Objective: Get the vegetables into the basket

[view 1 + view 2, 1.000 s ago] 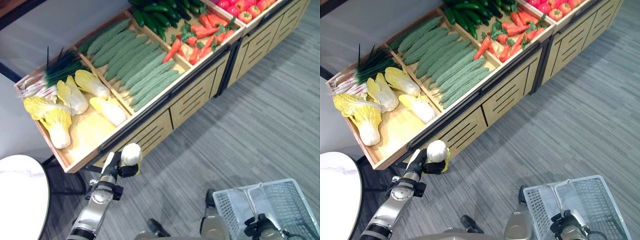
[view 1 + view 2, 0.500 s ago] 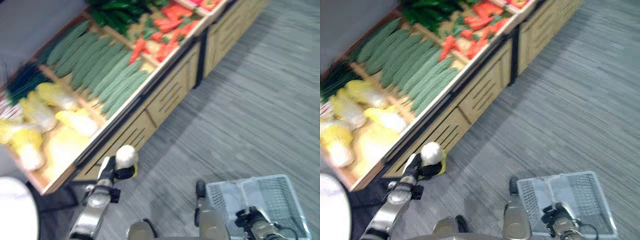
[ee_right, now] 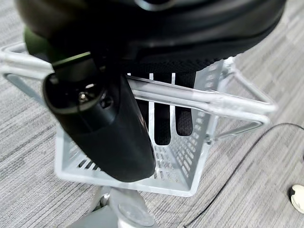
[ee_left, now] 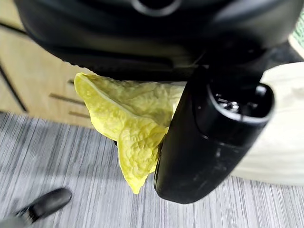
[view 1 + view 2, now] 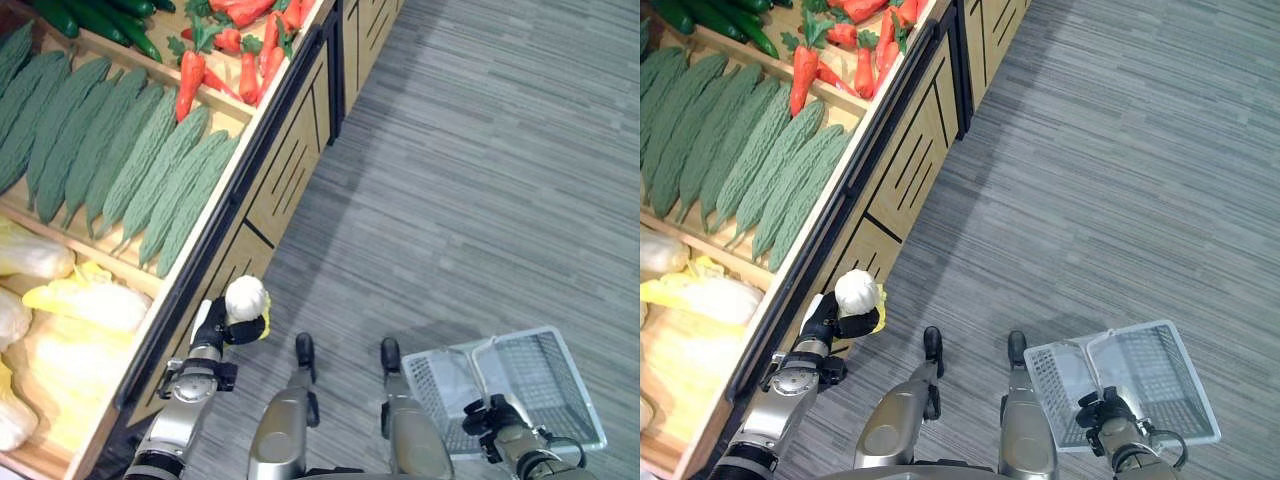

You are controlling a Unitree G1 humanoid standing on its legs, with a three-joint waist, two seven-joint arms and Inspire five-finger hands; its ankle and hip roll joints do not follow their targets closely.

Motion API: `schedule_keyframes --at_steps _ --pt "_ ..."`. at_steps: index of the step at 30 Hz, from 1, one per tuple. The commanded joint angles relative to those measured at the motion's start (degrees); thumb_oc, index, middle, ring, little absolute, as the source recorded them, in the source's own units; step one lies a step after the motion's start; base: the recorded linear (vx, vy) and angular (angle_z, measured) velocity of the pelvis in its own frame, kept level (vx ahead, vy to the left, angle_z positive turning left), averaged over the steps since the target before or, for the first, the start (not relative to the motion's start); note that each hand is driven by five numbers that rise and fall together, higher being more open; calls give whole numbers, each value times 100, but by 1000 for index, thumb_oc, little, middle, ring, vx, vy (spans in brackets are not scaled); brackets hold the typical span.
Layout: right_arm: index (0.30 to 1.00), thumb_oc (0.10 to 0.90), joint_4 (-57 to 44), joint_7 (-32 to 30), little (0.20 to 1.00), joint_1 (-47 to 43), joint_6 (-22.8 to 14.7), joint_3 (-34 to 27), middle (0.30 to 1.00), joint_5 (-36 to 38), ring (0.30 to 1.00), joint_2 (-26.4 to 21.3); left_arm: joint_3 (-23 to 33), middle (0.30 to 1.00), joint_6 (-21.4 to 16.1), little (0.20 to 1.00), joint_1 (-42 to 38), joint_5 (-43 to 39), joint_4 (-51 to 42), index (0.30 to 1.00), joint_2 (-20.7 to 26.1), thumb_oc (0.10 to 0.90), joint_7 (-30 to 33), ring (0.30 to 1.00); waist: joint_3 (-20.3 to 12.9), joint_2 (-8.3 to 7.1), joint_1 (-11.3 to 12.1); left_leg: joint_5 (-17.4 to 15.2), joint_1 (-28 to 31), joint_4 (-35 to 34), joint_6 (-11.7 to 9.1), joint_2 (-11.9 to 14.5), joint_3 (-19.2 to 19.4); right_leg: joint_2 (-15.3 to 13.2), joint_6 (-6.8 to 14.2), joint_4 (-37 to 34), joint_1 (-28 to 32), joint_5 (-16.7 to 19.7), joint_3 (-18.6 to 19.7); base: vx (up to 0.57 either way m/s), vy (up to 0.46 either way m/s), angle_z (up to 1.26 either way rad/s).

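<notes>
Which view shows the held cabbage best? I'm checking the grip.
The left wrist view: the cabbage shows close up in it, its yellow leaves pinched under the left hand. Both eye views show it as a small pale lump in that hand, beside the wooden stand.

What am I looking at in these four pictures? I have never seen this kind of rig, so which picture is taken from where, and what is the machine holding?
This is a two-legged humanoid robot with two arms. The two wide pictures come from a stereo camera on its head, looking down. The two close-ups come from cameras on its wrists.

The left robot hand is shut on a napa cabbage, pale with yellow leaves, which also shows up close in the left wrist view. The right robot hand grips the handle of a white plastic basket held above the grey floor.

Beside the robot stands a wooden produce stand with compartments of bitter gourds, carrots and more cabbages.
</notes>
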Motion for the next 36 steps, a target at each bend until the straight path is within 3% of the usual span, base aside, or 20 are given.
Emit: schedule_keyframes --at_steps 1,4,6,9,10,13,14,15,16,17,20,23,25,27,28,36 --pt "300 400 -125 -8 300 134 -12 148 300 267 300 32 14 300 -412 300 128 -12 -442 300 149 400 140 300 -525 -162 -63 107 -581 557 -487 342 -152 -2 270 487 499 -1248 -175 81 219 -16" --pt "300 400 -166 18 300 152 7 139 300 255 300 78 29 300 -395 300 107 -1 -432 300 186 400 131 300 -641 -191 -109 12 -415 480 -412 249 -73 -96 352 528 518 -1235 -179 52 151 -19" --pt "300 400 -180 82 300 216 48 117 300 192 300 202 75 300 -366 300 119 22 -467 300 263 400 87 300 -873 -275 -179 -207 -43 359 -276 77 118 -246 571 712 519 -1120 -150 78 284 -17" --pt "300 400 -178 106 300 245 70 86 300 171 300 251 96 300 -358 300 113 44 -530 300 329 400 30 300 -954 -332 -197 -320 157 309 -192 -5 222 -306 687 814 504 -1029 -135 32 167 -21" --pt "300 400 -158 147 300 271 85 88 300 115 300 310 117 300 -350 300 118 96 -589 300 376 400 -11 300 -996 -419 -218 -394 330 248 -136 -58 350 -374 830 958 432 -749 -206 3 154 -19" --pt "300 400 -113 172 300 292 94 110 300 53 300 362 91 300 -328 300 75 143 -553 300 389 400 -75 300 -1025 -474 -183 -368 450 169 -143 -67 488 -465 936 1069 401 -470 -393 -29 94 -37" --pt "300 400 -89 194 300 318 127 115 300 17 300 398 57 300 -312 300 12 174 -630 300 415 400 -138 300 -1089 -501 -166 -344 588 41 -147 -43 590 -554 949 1166 390 -288 -740 -33 59 -54" --pt "300 400 -90 194 300 321 128 112 300 16 300 399 54 300 -310 300 12 175 -631 300 417 400 -139 300 -1084 -500 -168 -336 601 25 -146 -45 585 -554 949 1165 400 -288 -748 -57 99 -45" --pt "300 400 -46 207 300 363 150 142 300 -51 300 439 9 300 -269 300 -70 239 -549 300 416 400 -172 300 -1142 -502 -81 -314 663 -19 -146 26 733 -808 936 1368 440 -168 -1344 -45 51 -17" --pt "300 400 -46 207 300 365 149 137 300 -54 300 439 3 300 -269 300 -73 240 -547 300 416 400 -171 300 -1138 -501 -93 -315 665 -17 -146 23 717 -812 936 1376 449 -177 -1363 -77 70 -24" --pt "300 400 -3 219 300 375 176 222 300 -153 300 478 -65 300 -204 300 -146 256 -462 300 391 400 -213 300 -1333 -597 35 -245 698 -96 -157 77 889 -1005 949 1699 594 -17 -2144 -42 40 -18" --pt "300 400 61 206 300 399 209 235 300 -191 300 492 -118 300 -166 300 -145 330 -336 300 358 400 -234 300 -1423 -684 93 -208 676 -117 -152 36 899 -964 949 1633 690 12 -2279 -20 3 -24" --pt "300 400 100 170 300 406 217 228 300 -150 300 495 -181 300 -154 300 -173 402 -103 300 314 400 -258 300 -1527 -704 164 -185 621 -118 -183 30 929 -924 892 1235 694 -260 -2469 -48 13 -23" --pt "300 400 84 158 300 387 225 247 300 -162 300 498 -184 300 -143 300 -143 435 -50 300 279 400 -280 300 -1580 -704 205 -139 598 -118 -214 36 946 -930 891 1024 836 -290 -2636 -47 2 -9" --pt "300 400 56 112 300 354 223 255 300 -130 300 489 -240 300 -128 300 -153 453 129 300 219 400 -299 300 -1596 -685 180 -137 593 -118 -218 30 861 -810 829 885 835 -457 -2430 -44 -10 -17" --pt "300 400 -177 113 300 224 210 354 300 -151 300 405 -384 300 -101 300 -30 621 230 300 154 400 -464 300 -1802 -638 247 -165 805 -117 -230 50 769 -725 736 738 1135 -636 -2426 39 -53 4"
